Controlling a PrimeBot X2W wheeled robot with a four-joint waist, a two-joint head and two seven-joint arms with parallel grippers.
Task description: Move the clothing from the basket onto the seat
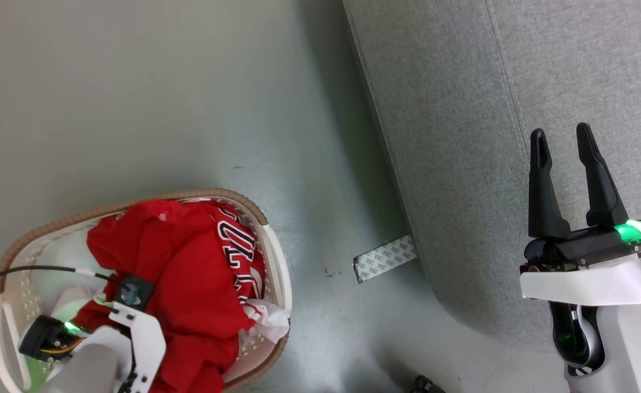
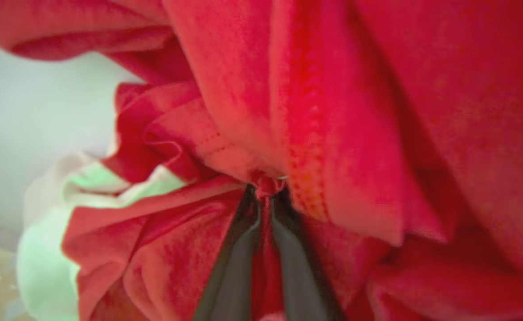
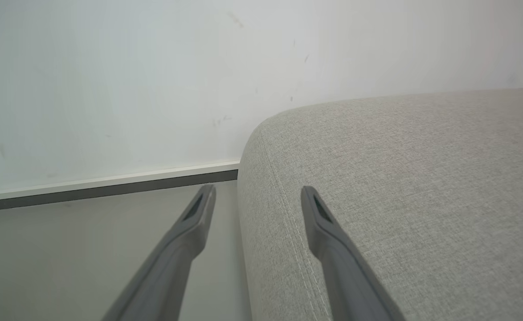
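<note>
- The clothing (image 1: 189,273) lies heaped in the basket (image 1: 135,203), piled toward its right wall. The basket stands on the floor (image 1: 135,82), left of the seat (image 1: 462,136) and apart from it.
- The left claw (image 2: 267,185) is down in the heap at the basket's near-left side. Its two fingers are closed together on a bunched fold of red cloth, just beside a stitched hem.
- The right claw (image 1: 561,134) hangs open and empty over the seat's left edge.
- Handling, as I judge it: the cloth is light, soft and limp, with nothing to break. It will sag and trail from a single pinch, and smooth jersey fabric may slide out of a thin bite.
- The best hold is probably a thick gathered fold or hem taken deep between the fingers, much like the left claw's present grip, rather than one loose layer.
- Risk: the pieces look tangled, so a lift may drag up more than one, or catch the rim and tip the light basket.
- No clothing lies on the seat yet.
</note>
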